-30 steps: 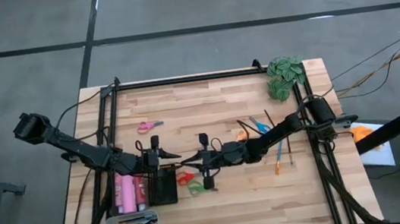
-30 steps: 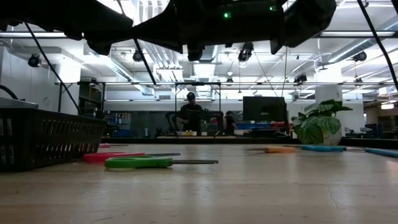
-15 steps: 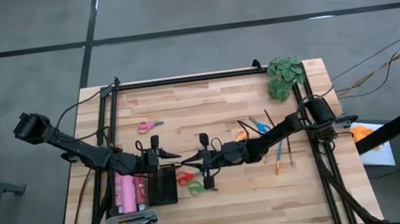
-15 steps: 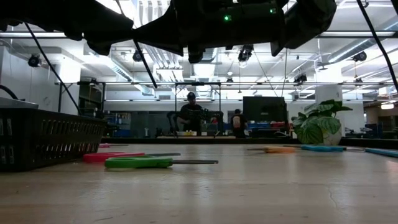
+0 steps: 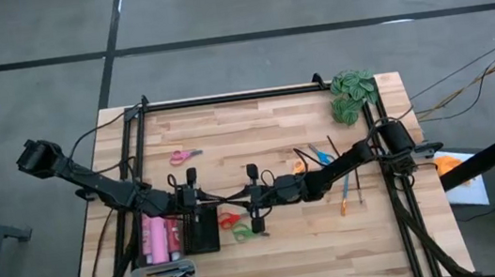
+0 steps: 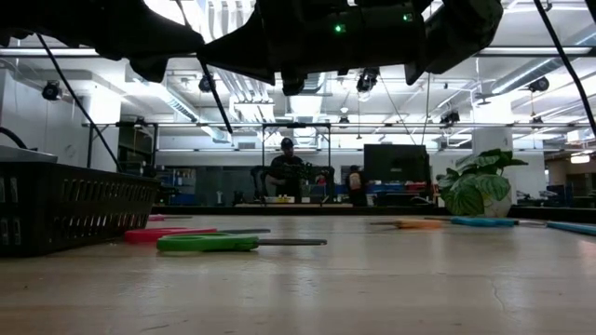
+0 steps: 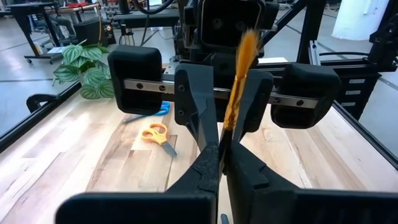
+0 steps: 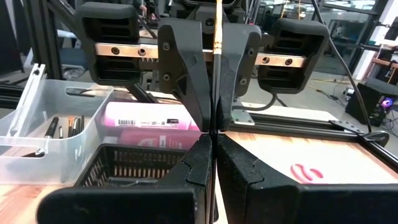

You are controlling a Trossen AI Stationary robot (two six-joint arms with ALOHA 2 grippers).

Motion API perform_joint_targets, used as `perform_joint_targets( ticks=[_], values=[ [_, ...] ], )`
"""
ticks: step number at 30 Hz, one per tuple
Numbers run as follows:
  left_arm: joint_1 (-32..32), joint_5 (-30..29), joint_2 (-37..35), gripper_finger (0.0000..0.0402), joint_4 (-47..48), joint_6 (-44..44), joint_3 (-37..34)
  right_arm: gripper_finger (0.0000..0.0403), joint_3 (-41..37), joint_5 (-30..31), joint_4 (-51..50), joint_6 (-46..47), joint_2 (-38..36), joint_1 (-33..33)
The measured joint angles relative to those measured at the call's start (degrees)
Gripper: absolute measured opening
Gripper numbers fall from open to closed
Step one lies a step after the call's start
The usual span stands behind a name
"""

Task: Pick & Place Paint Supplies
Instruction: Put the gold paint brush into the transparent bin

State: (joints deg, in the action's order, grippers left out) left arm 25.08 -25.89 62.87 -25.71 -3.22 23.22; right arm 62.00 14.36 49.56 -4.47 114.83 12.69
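Orange-bristled brush (image 7: 239,71) between both pincers (mid-table).

My own left gripper (image 7: 221,155) is closed tight on a thin brush (image 7: 238,78) whose orange bristle end points up. Facing me, the right gripper (image 7: 222,121) pinches the same brush. On the wooden table (image 7: 68,168) lie orange scissors (image 7: 157,134), near a leafy plant (image 7: 84,71).

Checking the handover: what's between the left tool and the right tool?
A thin brush bridges the gap, pinched by the left tool and the right tool, both shut on it. The high view shows it.
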Motion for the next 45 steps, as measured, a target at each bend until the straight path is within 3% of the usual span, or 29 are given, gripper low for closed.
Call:
perform_joint_targets(
  ticks=[25, 35, 45],
  values=[
    [-0.07, -0.09, 0.02, 0.0001, 0.46, -0.09, -0.02, 0.0015, 0.04, 1.65, -1.04, 0.22, 0.04, 0.04],
    [0.05, 0.55, -0.04, 0.0001, 0.42, -0.09, -0.02, 0.0015, 1.02, -3.32, -1.83, -0.31, 0.04, -0.04],
    [0.04, 0.39, 0.02, 0.0001, 0.63, -0.13, -0.07, 0.0015, 1.88, -3.57, -4.74, 2.60, 0.04, -0.07]
  ],
)
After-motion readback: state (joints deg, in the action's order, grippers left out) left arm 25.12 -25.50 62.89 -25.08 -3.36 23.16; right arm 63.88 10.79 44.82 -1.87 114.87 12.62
